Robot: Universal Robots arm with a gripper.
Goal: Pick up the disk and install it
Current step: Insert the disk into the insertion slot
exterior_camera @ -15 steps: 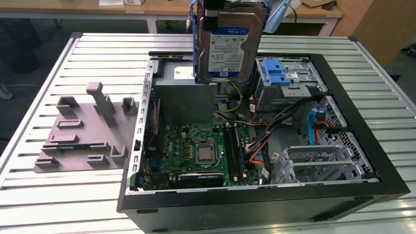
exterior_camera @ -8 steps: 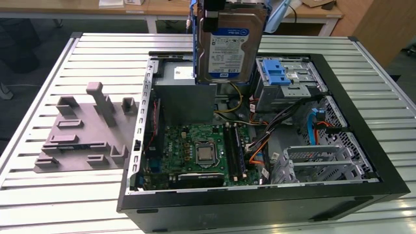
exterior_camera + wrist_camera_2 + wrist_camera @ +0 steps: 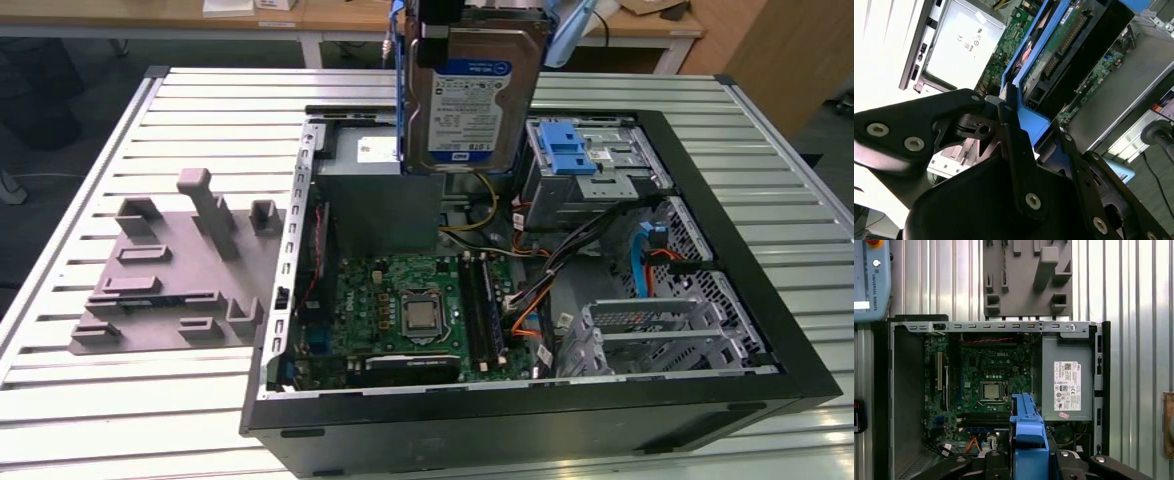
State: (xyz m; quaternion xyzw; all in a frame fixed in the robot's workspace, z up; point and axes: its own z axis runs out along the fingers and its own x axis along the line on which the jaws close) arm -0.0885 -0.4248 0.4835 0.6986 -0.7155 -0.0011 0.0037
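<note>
The disk [image 3: 470, 100], a silver drive with a white-and-blue label in a blue bracket, hangs upright over the back of the open computer case [image 3: 747, 290]. My gripper [image 3: 474, 22] is shut on its top edge. In the second wrist view the disk [image 3: 1064, 40] shows its green circuit side, with its blue bracket clamped by my gripper [image 3: 1036, 137], whose black fingers [image 3: 1010, 130] press on it. In the first wrist view the disk's blue bracket edge [image 3: 1028, 432] points down at the case, held in my gripper [image 3: 1028, 462].
Just right of the disk in the exterior view, a grey drive cage with a blue latch [image 3: 587, 160] stands inside the case. The grey power-supply box [image 3: 1066, 385] and the motherboard [image 3: 414, 310] lie below. A grey fixture block [image 3: 174, 270] rests on the slatted table [image 3: 107, 400].
</note>
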